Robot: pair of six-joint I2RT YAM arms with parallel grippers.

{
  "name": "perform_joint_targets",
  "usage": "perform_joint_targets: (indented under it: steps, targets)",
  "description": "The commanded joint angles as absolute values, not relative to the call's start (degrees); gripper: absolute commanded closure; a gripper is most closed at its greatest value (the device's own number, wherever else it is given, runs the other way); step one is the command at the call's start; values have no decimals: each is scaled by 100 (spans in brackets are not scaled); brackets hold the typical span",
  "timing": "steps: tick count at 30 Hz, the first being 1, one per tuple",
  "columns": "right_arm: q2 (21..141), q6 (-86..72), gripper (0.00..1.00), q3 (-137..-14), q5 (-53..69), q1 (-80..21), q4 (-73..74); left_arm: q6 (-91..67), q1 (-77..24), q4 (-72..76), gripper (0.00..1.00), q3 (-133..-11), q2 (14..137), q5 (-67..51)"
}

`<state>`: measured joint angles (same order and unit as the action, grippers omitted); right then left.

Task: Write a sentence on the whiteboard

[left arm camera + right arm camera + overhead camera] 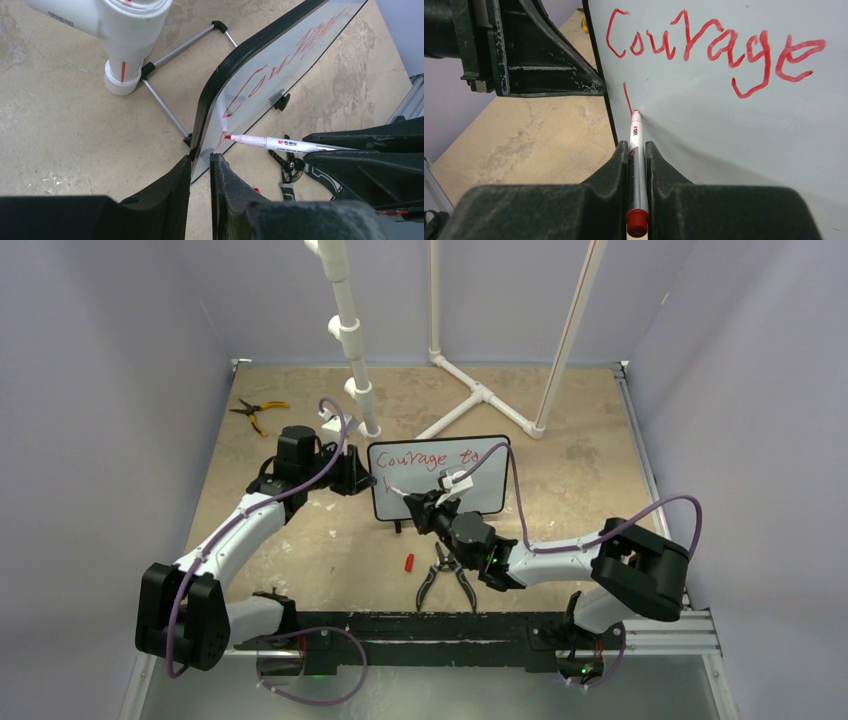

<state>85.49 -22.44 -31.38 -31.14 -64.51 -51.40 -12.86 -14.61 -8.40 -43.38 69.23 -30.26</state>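
The whiteboard (pixel 475 495) stood upright at the middle of the top view, on the tan surface (pixel 310 540), just in front of the foot of a white pipe frame (pixel 345 330). The sentence (pixel 420 457) was only partly there in red: "Courage to" ran along the upper line, and below it, at the board's left edge, was a single short vertical stroke. The left gripper (pixel 201 159), at the bottom center of its wrist view, was clamped on the board's black-framed left edge, one finger on each face. The right gripper (pixel 636 146), at the bottom center of its own view, was closed tight on a white marker (pixel 634 127) with a red end. The marker pointed up the frame, and its red tip touched the board at the lower end of that short stroke. A small red cap (pixel 408 562) lay on the surface below the board in the top view, just beside black-handled pliers (pixel 445 582). Yellow-handled pliers (pixel 255 412) lay well apart at the upper left.
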Motion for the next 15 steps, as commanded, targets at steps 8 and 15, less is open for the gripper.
perform_joint_targets:
  steps: [8, 15]
  targets:
    - [8254, -2431, 100, -2954, -3379, -6460, -4961, -1258, -1415, -714, 81, -4370, 6847, -3094]
    - [8377, -2470, 100, -2982, -3331, -6460, -4912, -1259, -1415, -721, 81, -4373, 6847, -3085]
